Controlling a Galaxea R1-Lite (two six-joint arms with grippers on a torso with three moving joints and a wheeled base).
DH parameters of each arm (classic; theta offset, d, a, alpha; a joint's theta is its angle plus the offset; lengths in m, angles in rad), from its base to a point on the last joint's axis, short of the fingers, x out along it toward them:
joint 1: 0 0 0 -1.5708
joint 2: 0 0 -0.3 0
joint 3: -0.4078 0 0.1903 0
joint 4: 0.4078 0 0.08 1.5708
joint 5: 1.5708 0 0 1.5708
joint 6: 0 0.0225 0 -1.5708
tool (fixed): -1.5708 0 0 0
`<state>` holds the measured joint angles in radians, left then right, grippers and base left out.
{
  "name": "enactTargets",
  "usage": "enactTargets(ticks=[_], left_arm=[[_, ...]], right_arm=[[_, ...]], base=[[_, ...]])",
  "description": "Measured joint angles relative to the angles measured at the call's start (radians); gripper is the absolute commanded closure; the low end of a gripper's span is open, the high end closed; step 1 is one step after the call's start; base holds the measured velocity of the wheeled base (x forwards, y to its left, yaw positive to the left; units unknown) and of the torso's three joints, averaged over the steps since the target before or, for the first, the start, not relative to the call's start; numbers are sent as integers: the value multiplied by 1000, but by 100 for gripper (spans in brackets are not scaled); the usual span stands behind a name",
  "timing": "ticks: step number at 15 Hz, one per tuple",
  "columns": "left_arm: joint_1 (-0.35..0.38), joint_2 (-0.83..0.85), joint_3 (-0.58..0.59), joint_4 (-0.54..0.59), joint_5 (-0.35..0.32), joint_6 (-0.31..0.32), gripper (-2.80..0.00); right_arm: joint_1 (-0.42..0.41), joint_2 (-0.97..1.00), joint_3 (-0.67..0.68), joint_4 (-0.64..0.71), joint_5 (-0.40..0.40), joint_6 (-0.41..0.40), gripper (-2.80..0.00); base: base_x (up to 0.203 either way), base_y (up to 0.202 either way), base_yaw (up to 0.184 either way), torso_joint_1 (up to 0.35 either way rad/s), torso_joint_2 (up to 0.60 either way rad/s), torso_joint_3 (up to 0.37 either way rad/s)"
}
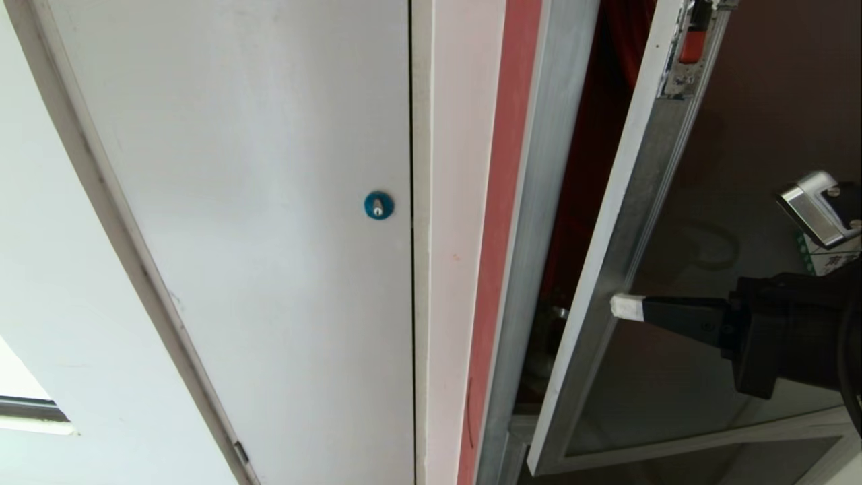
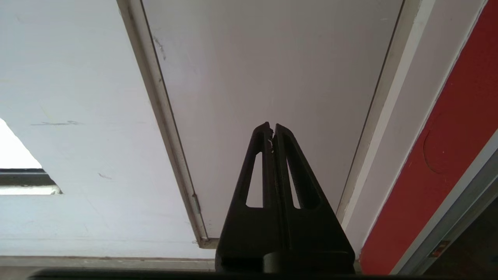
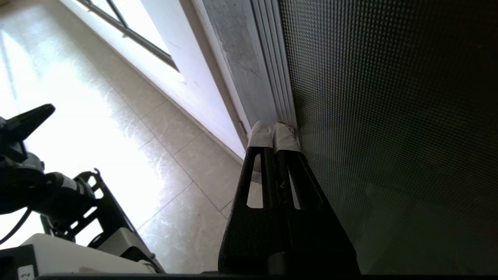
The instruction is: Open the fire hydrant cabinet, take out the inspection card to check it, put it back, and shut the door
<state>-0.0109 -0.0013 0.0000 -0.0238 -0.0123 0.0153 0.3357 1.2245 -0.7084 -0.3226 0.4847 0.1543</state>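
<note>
Two grippers on view, both closed and empty. Right gripper (image 1: 623, 306): fingers pressed together, white-taped fingertips (image 3: 261, 134) laid against the silver frame edge of the door (image 1: 741, 202), at the seam where the frame meets the dark tinted glass; nothing is held between them. Left gripper (image 2: 272, 128): fingers together, holding nothing, hanging clear of the wall and pointed at the white panel door (image 1: 269, 202); it touches nothing.

Door: swung partly away from the fire hydrant cabinet (image 1: 532, 202), leaving a narrow gap that shows dark red shadow and a dim metal fitting inside. Contents of the cabinet are hard to make out through that gap. The right arm's silver camera shows near the right edge of the head view, and just below it a corner of a green-bordered sticker (image 1: 825, 259), mostly cut off and partly covered by the black body of the right arm. A red catch (image 1: 693, 40) shows at the top of the door frame, also cropped. Inspection card: not visible anywhere.

Around: a blue round lock (image 1: 378, 205) on the white panel door, a red strip (image 1: 502, 236) between that door and the cabinet frame, pale floor tiles (image 3: 163, 128) below, and a window (image 3: 128, 27) low along the wall.
</note>
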Motion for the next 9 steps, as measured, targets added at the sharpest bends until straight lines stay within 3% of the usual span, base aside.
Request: enactTargets(ticks=[3, 9], left_arm=[[0, 0, 0, 0, 0, 0, 0], [0, 0, 0, 0, 0, 0, 0]], right_arm=[[18, 19, -1, -7, -35, 0, 0], [108, 37, 10, -59, -198, 2, 0]], base=[[0, 0, 0, 0, 0, 0], [0, 0, 0, 0, 0, 0]])
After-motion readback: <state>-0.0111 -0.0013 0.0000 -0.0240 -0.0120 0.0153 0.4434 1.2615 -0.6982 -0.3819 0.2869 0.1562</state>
